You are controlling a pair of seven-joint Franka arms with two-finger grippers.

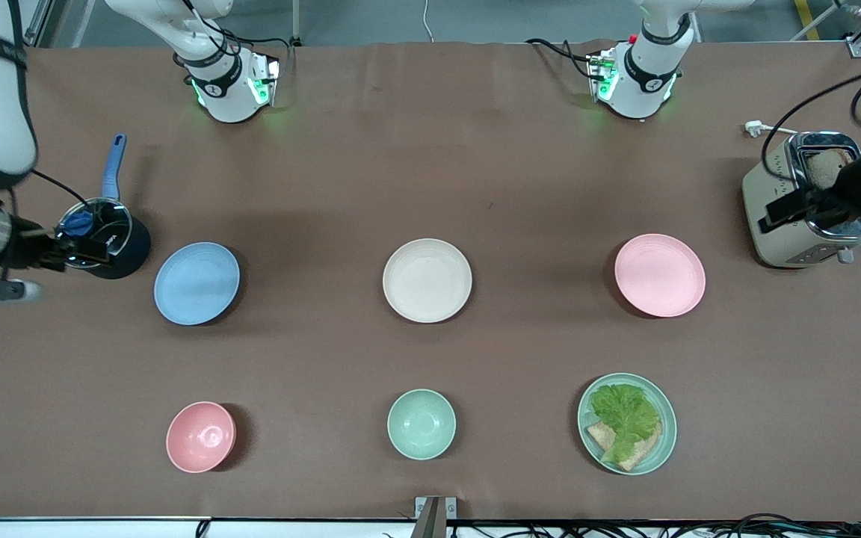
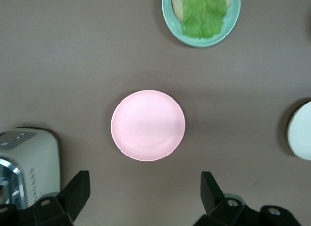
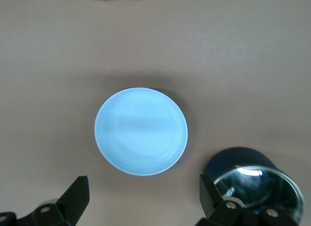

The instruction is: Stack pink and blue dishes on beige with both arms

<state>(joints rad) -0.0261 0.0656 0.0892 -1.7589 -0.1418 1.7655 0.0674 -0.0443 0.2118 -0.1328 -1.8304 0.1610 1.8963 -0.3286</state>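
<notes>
Brown matting covered the whole bench (image 1: 430, 149), and nothing on it had yet been stacked.

Toward the right arm's end, the right tool (image 1: 83, 243) hung over a dark glass-lidded pot (image 1: 105, 239) with a blue handle, its fingers (image 3: 77, 197) spread wide and holding nothing. Just beside that pot lay the blue plate (image 1: 196, 283), flat and right side up, which the right wrist view showed whole (image 3: 141, 131) ahead of the open fingers. A small pink bowl (image 1: 200, 436) sat nearer the front camera.

Midway along the row lay the beige plate (image 1: 427, 280), bare, with a mint-green bowl (image 1: 421, 424) nearer the camera.

Toward the left arm's end lay the pink plate (image 1: 659, 275), also flat and face up, with a mint-green plate of lettuce and bread (image 1: 627, 423) nearer the camera. The left tool (image 1: 823, 205) hung over a toaster (image 1: 797, 202), fingers (image 2: 80, 189) likewise wide apart and empty.

Being round, the three plates had no long axis and pointed nowhere but upward, so any approach angle would have served.

The step in hand looked like the first reach. Done well, I judged, each tool would come down on the rim edge nearest it, one finger inside the lip and one under it, and the arms would take turns over the beige plate rather than meeting there. The right arm also needed to clear the pot.
</notes>
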